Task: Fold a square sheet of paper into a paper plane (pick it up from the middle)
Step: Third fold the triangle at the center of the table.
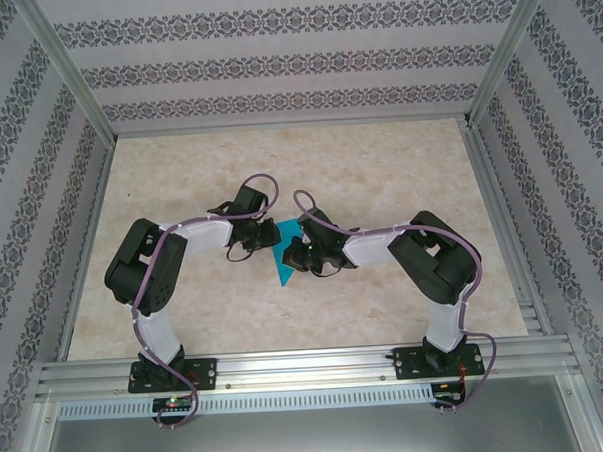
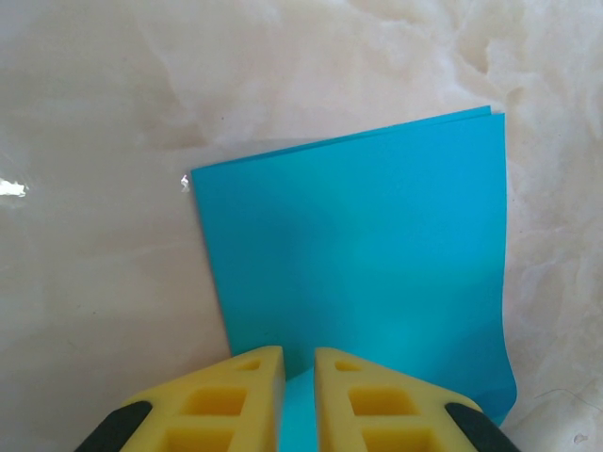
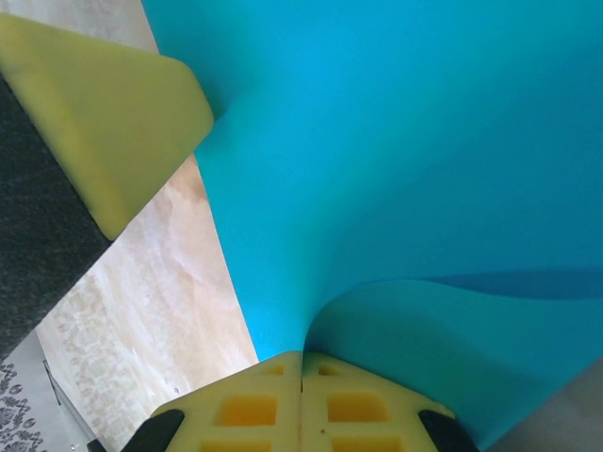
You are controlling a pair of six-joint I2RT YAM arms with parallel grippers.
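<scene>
From above, you have both arms meeting over the middle of the worktop (image 1: 399, 172). The cyan sheet of paper (image 1: 280, 269) lies on the worktop between the left hand (image 1: 254, 244) and the right hand (image 1: 305, 254), though from up here you cannot tell how far it curls off the surface. In the left wrist view the sheet of paper (image 2: 377, 254) is already doubled over, with two layers showing at its far corner. It spreads out ahead of the left hand (image 2: 299, 403), whose jaws stand nearly together with a strip of cyan in the slit. That hand looks slightly open over the sheet, but the contact itself is hard to see. In the right wrist view the right hand (image 3: 301, 407) is clenched tight on the sheet of paper (image 3: 396, 141), which curls up out of the pinch. A yellow finger (image 3: 113, 122) of the left hand touches the sheet at the upper left. This step seems to be setting up a fold while the sheet lies on the worktop. To do it well, make both pinches firm and move the hands together so the thin paper neither tears nor slips. Flatten that curl against the worktop (image 3: 160, 311), and line up the edges before you press any crease.
</scene>
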